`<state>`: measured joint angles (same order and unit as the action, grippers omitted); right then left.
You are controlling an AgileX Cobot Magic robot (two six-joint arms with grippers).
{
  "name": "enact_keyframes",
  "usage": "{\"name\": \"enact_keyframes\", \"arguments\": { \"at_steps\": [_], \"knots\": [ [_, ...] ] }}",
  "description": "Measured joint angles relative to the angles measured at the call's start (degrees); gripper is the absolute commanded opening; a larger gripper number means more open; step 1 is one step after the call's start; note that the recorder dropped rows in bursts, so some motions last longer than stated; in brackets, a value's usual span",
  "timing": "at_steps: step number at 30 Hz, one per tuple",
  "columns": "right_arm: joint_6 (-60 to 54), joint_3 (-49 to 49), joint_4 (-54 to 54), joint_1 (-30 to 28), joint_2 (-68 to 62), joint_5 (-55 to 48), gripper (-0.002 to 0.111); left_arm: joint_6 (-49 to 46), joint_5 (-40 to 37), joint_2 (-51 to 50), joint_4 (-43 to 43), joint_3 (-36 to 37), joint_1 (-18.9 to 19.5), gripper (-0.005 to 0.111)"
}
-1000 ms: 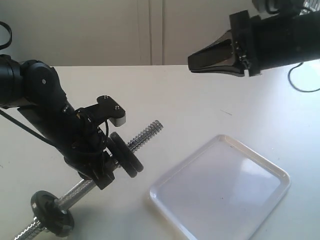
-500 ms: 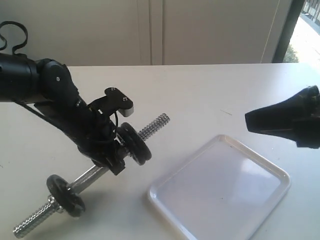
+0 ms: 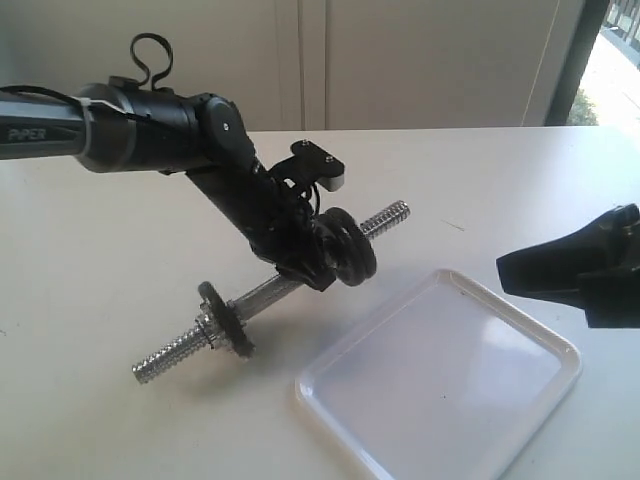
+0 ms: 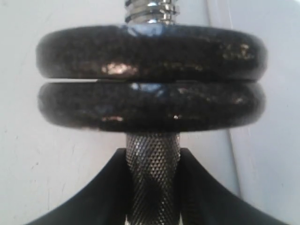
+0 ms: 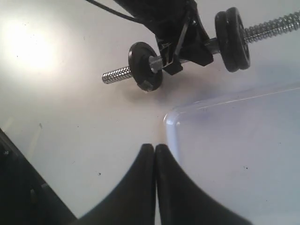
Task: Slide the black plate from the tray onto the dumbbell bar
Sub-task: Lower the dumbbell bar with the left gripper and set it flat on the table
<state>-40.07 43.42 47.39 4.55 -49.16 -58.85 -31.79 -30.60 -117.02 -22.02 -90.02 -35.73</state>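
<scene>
Black iron on chrome: we see the plate (image 3: 360, 250) threaded on the bar (image 3: 262, 292), not on the tray (image 3: 440, 390). It sits flush against a second black disc (image 3: 335, 243) with a thin seam between the two, the plate on the side of the bar's far-right threaded end. The left gripper (image 3: 318, 272) is clamped on the knurled middle of the bar, just beside that second disc. In the left wrist view its fingers (image 4: 108, 201) flank the knurling on both sides. The bar is tilted, its far-right end raised and its near-left end low over the table (image 3: 480, 180); we cannot tell whether that low end touches. Near the low end a smaller black disc (image 3: 225, 320) sits on the bar, with bare thread sticking out past it. The white tray lies on the table at the near right, close to the raised pair of discs but apart from them. The right gripper (image 3: 508, 273) hangs at the right edge of the scene, above the tray's far-right side, its fingers (image 5: 143, 187) pressed tip to tip.
</scene>
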Motion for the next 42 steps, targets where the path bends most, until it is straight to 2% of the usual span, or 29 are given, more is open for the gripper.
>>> {"name": "enact_keyframes", "arguments": {
  "at_steps": [4, 11, 30, 38, 40, 42],
  "knots": [
    [0.49, 0.0, -0.98, 0.0, 0.0, 0.73, 0.0, 0.14, -0.26, -4.65, -0.73, -5.7, -0.39, 0.0],
    [1.44, 0.0, -1.71, 0.0, 0.0, 1.05, 0.0, 0.63, 0.98, -7.57, -0.81, -9.75, -0.39, 0.0],
    [1.54, 0.0, -1.71, 0.0, 0.0, 1.27, 0.0, 0.93, 1.45, -9.01, -1.08, -11.27, -0.39, 0.0],
    [1.54, 0.0, -1.83, 0.0, 0.0, 1.27, 0.0, 4.25, -0.49, -9.01, 2.48, -11.75, -0.39, 0.0],
    [1.54, 0.0, -1.83, 0.0, 0.0, 1.27, 0.0, 4.46, -0.86, -9.01, 3.28, -11.75, -0.39, 0.003],
    [1.54, 0.0, -1.83, 0.0, 0.0, 1.27, 0.0, 4.56, -1.46, -9.01, 3.98, -11.96, -0.39, 0.012]
  ]
}}
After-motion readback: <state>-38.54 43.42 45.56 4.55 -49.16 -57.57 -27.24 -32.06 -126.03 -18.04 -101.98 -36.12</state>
